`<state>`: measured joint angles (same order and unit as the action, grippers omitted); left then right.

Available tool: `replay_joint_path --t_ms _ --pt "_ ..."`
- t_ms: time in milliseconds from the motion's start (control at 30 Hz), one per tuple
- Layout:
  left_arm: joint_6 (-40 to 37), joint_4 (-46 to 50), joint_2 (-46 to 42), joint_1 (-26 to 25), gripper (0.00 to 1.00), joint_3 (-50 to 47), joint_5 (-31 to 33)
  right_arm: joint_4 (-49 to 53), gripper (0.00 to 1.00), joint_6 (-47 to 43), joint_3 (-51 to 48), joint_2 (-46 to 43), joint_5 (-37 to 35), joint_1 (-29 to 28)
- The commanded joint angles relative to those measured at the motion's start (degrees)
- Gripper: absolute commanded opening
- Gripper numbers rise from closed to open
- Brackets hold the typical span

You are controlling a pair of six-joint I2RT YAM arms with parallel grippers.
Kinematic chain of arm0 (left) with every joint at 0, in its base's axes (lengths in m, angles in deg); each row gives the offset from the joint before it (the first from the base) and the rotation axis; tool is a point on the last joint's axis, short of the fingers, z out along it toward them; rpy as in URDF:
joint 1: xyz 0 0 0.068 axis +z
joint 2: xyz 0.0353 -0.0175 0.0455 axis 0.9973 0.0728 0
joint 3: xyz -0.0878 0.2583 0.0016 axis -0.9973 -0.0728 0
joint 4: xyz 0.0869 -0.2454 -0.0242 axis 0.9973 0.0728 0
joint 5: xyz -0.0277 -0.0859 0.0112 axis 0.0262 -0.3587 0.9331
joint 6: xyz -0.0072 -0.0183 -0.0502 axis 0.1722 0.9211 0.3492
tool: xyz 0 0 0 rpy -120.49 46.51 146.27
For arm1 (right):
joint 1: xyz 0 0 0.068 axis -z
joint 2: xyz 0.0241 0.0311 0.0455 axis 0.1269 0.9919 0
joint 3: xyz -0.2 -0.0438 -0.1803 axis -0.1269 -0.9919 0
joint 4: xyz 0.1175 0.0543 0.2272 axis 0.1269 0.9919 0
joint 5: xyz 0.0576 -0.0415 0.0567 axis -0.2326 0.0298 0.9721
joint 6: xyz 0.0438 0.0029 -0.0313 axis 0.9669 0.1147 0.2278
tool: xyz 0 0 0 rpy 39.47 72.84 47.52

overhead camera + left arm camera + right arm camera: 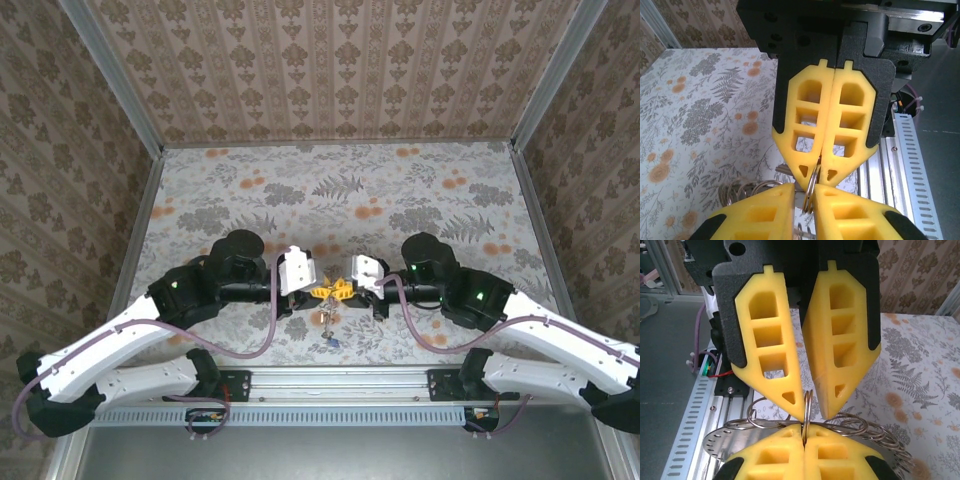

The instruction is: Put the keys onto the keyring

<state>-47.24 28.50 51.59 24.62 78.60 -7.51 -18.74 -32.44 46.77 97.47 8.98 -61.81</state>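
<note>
Thin silver metal keyring [807, 407] held on edge where my two yellow-fingered grippers meet tip to tip.

The keyring stands upright, edge-on. My right gripper [803, 434] has its ribbed yellow fingers pressed flat together on one side of the ring, pinching it. My left gripper [812, 410] faces it from the ring's opposite side, jaws a narrow V apart with the ring's rim standing between the tips; I cannot tell whether they touch it. Just behind the keyring spreads a tangle of further silver wire rings [867, 429]. Seen from above, the tiny keys [326, 318] sit just on the arm-base side of the keyring, a blue tag [331, 343] farthest from it; they are too small to tell whether they hang or lie. Under the keyring lies the table [250, 190], covered in grey-and-orange floral print.
</note>
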Motion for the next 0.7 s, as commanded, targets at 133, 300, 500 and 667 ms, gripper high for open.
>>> replay_joint_path --t_ms 133,300,500,667 --pt "-0.66 -0.01 1.21 -0.56 0.0 1.69 -1.06 0.39 0.0 -0.56 3.4 1.85 -2.21 -0.06" --pt "-0.48 -1.15 0.0 -0.56 0.0 1.16 -3.46 -0.37 0.01 -0.39 2.8 1.16 -1.31 -0.05" --pt "1.91 -7.99 -4.0 0.16 0.0 -1.27 -8.15 -6.74 0.24 0.15 -2.06 -4.35 3.43 -0.01" --pt "4.39 -15.84 -6.13 0.53 0.0 -4.49 -10.68 -6.27 0.24 -0.18 -2.67 -4.18 3.0 0.02"
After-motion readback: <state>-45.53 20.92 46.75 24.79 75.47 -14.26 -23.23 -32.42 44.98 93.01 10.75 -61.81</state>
